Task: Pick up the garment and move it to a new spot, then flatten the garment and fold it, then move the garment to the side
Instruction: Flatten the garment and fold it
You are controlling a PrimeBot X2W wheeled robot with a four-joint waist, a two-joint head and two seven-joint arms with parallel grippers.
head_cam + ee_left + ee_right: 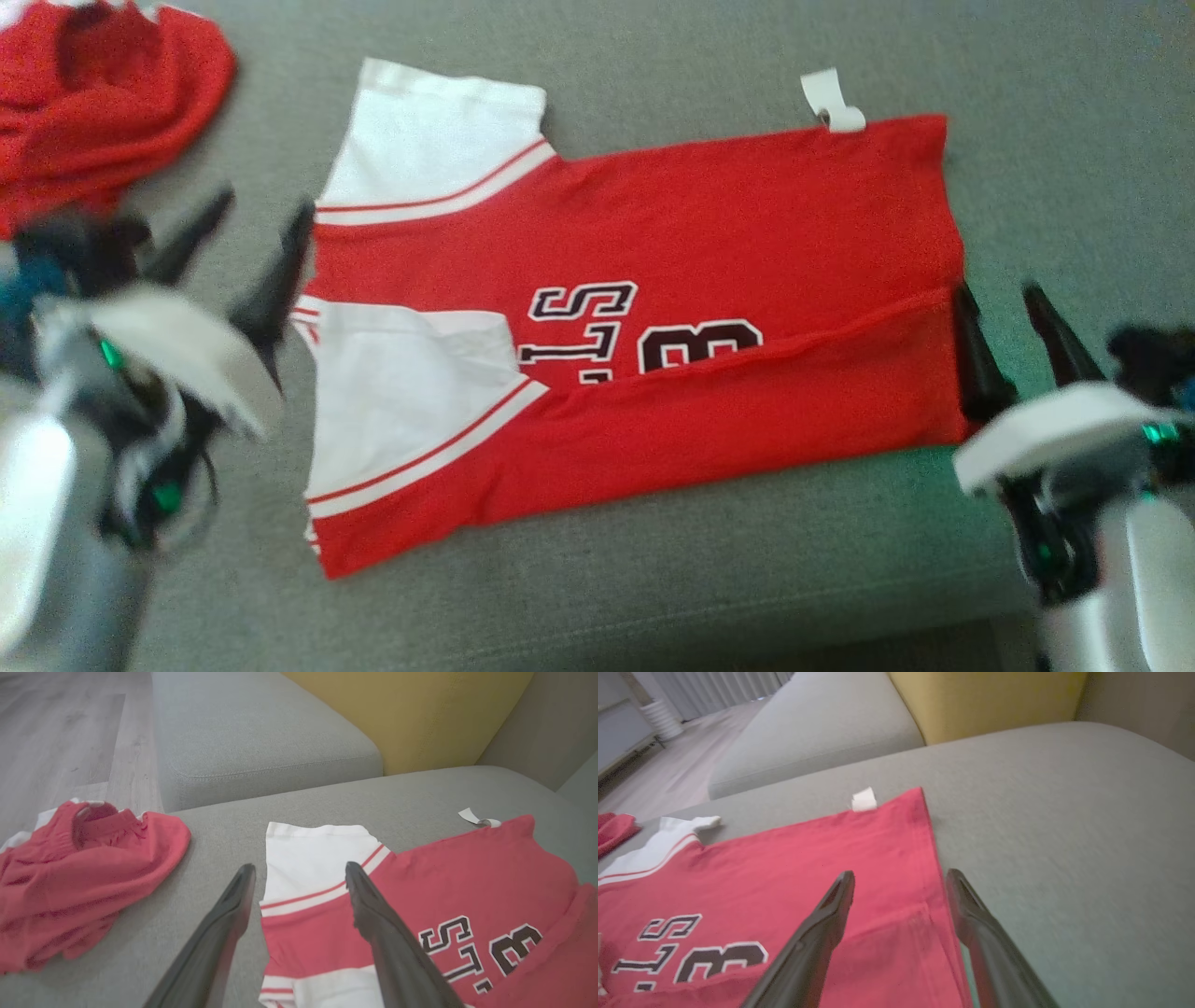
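Where the head view looks down, the garment (653,233), a red jersey w/ white sleeves, is seen flat on the grey sofa cushion (653,597), near edge folded over part of the lettering. The left gripper (263,201) is seen beside the sleeves, the right gripper (996,291) at the hem; both jaws are spread wide, nothing held.

Left wrist view: wide jaws are seen straddling the sleeve edge; a second red garment (84,882) is crumpled nearby.

Right wrist view: wide jaws are seen straddling the hem edge, w/ a white tag (864,799) beyond.
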